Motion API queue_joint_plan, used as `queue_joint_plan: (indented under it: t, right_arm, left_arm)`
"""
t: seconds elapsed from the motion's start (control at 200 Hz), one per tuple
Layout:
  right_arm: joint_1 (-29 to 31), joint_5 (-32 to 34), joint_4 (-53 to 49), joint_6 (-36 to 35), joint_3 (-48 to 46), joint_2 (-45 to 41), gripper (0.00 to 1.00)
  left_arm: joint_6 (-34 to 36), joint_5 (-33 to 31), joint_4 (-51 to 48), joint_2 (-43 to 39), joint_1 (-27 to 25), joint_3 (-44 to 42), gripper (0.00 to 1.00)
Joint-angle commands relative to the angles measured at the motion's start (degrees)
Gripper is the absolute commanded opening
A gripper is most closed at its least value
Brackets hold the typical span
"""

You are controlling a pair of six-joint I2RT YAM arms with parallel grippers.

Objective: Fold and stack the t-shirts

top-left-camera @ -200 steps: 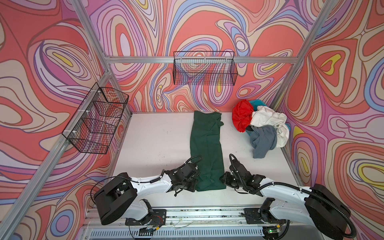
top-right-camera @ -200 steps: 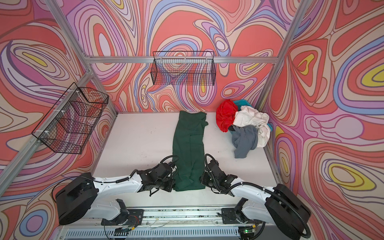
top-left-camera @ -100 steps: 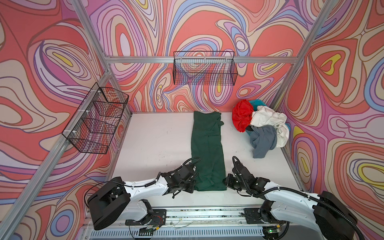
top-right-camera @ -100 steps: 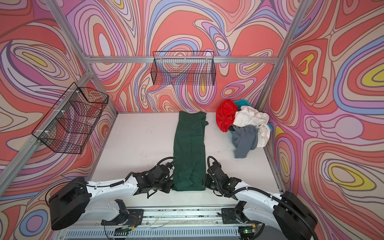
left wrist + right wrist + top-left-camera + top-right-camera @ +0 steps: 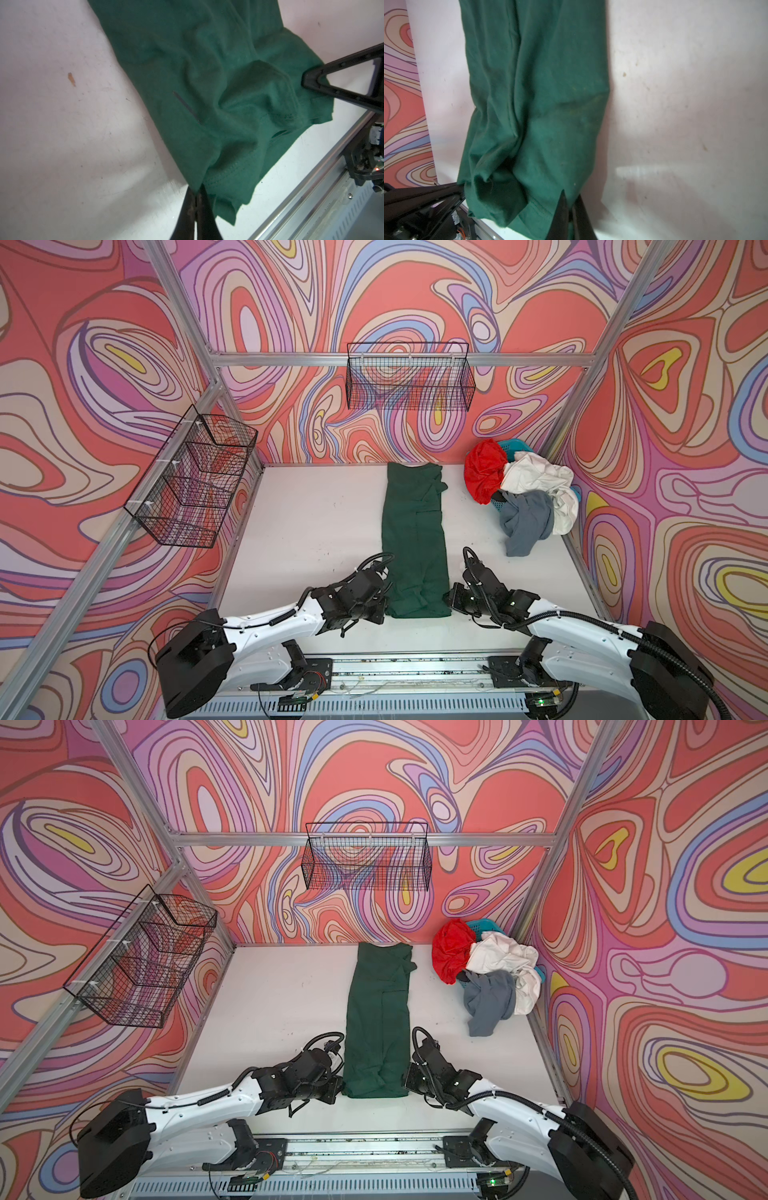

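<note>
The dark green t-shirt (image 5: 415,539) (image 5: 377,1019) lies as a long narrow strip down the middle of the white table. My left gripper (image 5: 384,610) (image 5: 338,1089) (image 5: 196,191) is shut on its near left corner. My right gripper (image 5: 451,602) (image 5: 407,1082) (image 5: 570,199) is shut on its near right corner. The near hem bunches into folds between them. At the back right, the red t-shirt (image 5: 482,472), the off-white one (image 5: 536,481) and the grey-blue one (image 5: 525,522) lie crumpled in a heap.
A turquoise basket (image 5: 511,445) shows behind the heap in the back right corner. Black wire baskets hang on the back wall (image 5: 409,377) and the left wall (image 5: 191,481). A metal rail (image 5: 395,668) runs along the table's front edge just in front of the grippers.
My right gripper has closed on the green shirt's near right corner. Both arms have shifted slightly at the near hem; the shirt lies about where it was.
</note>
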Motion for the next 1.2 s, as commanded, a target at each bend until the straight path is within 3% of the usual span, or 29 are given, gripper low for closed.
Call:
queue_joint_plan:
  t: [0.0, 0.265, 0.446, 0.831, 0.992, 1.192]
  right_arm:
    - [1.38, 2.60, -2.81, 0.18, 3.08, -2.00, 0.00]
    - [2.72, 5.03, -7.05, 1.02, 6.83, -6.18, 0.00]
    - [2.87, 5.48, -6.23, 1.25, 8.77, -5.79, 0.00]
    - [2.83, 7.74, -3.75, 2.51, 13.97, 1.48, 0.00]
    - [0.86, 9.58, -5.07, 1.42, 17.72, 3.52, 0.00]
    - [-6.27, 4.44, -2.78, -0.92, 21.16, 9.48, 0.00]
  left_arm:
    - [-0.63, -4.10, -6.38, -3.12, -0.07, 3.46, 0.00]
    - [-1.63, -6.30, -9.54, -8.51, -0.06, 5.71, 0.00]
    - [-2.19, -11.39, -12.78, -9.75, -0.09, 9.11, 0.00]
    - [-2.58, -19.90, -14.81, -2.07, 0.43, 18.36, 0.00]
    - [-1.14, -16.38, -13.11, 3.25, 5.05, 22.57, 0.00]
    - [2.05, -12.23, -11.00, 11.35, 9.66, 28.50, 0.00]
